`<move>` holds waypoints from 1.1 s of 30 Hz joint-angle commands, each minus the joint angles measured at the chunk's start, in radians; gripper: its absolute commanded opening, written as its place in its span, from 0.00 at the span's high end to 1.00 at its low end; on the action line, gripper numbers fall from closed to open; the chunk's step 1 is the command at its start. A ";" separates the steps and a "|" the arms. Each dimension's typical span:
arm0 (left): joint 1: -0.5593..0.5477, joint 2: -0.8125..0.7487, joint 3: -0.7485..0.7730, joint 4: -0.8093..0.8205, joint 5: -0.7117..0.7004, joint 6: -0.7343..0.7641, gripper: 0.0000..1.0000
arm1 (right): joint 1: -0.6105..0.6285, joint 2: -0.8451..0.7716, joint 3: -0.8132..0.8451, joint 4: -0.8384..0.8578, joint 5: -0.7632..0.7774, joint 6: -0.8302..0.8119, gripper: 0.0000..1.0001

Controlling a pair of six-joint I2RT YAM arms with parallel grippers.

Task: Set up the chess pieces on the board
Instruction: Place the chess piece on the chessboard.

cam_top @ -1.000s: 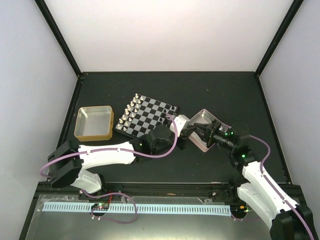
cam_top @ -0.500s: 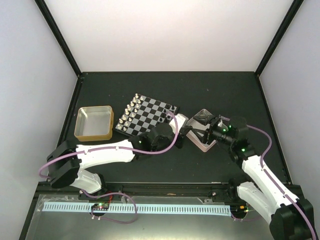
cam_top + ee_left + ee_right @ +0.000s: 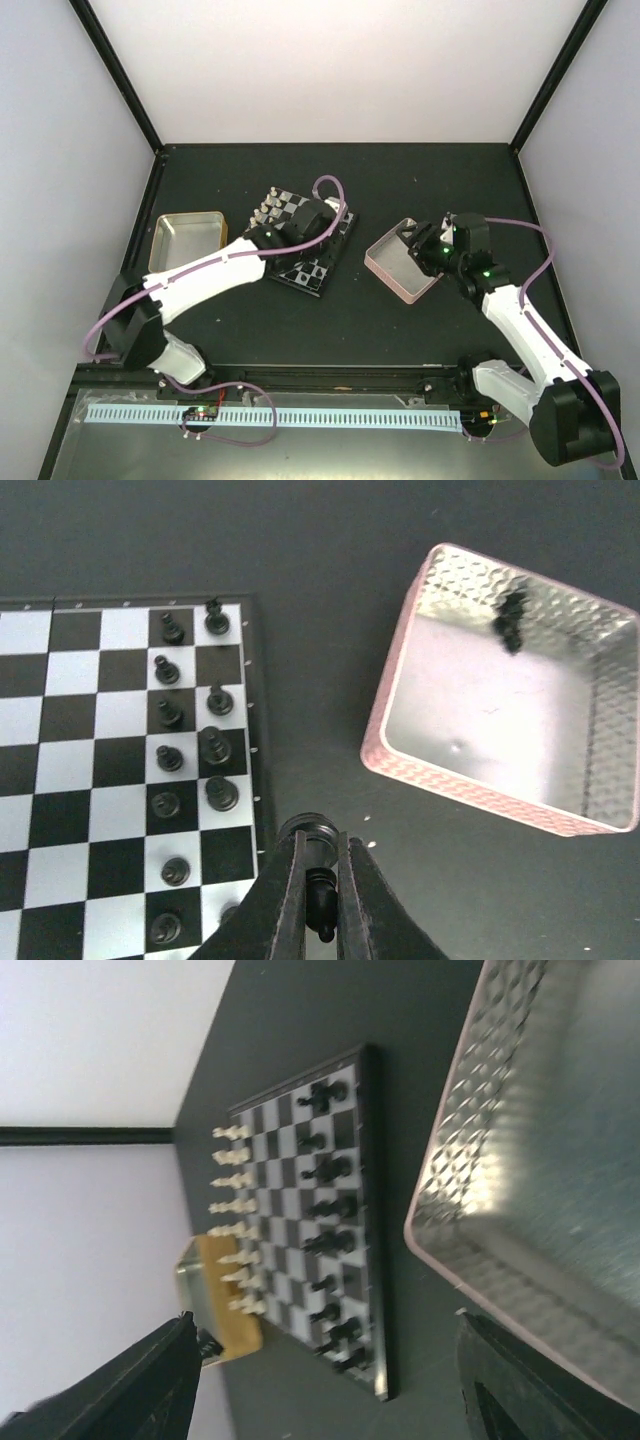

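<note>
The board [image 3: 100,780] shows at the left of the left wrist view, with black chess pieces [image 3: 190,730] standing in its two rightmost columns. My left gripper [image 3: 320,845] is shut on one black piece [image 3: 320,905], held above the dark table just off the board's right rim. From above, the left gripper [image 3: 318,218] hangs over the board's [image 3: 310,268] right part. My right gripper [image 3: 325,1360] is open wide and holds nothing; it sits at the pink-rimmed tin [image 3: 400,265]. Cream-white pieces [image 3: 235,1220] line the board's left side.
One black piece [image 3: 510,620] lies in a far corner of the pink-rimmed tin [image 3: 470,785]. A gold-rimmed tin [image 3: 187,242] stands left of the board. Black frame posts and pale walls close in the dark table.
My left arm has swung from beside the pink-rimmed tin to over the board, still shut on the piece. My right gripper has opened wide and drawn back over the tin.
</note>
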 commanded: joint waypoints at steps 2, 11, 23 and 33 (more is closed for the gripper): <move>0.051 0.162 0.190 -0.309 0.049 -0.001 0.99 | -0.006 0.017 0.050 -0.105 0.174 -0.220 0.30; 0.085 0.340 0.295 -0.430 0.090 -0.029 0.98 | -0.005 0.043 0.090 -0.128 0.229 -0.303 0.30; 0.128 0.421 0.306 -0.411 0.122 -0.028 0.98 | -0.005 0.059 0.091 -0.102 0.215 -0.318 0.31; 0.153 0.466 0.365 -0.421 0.157 -0.022 0.97 | -0.004 0.076 0.122 -0.114 0.191 -0.377 0.32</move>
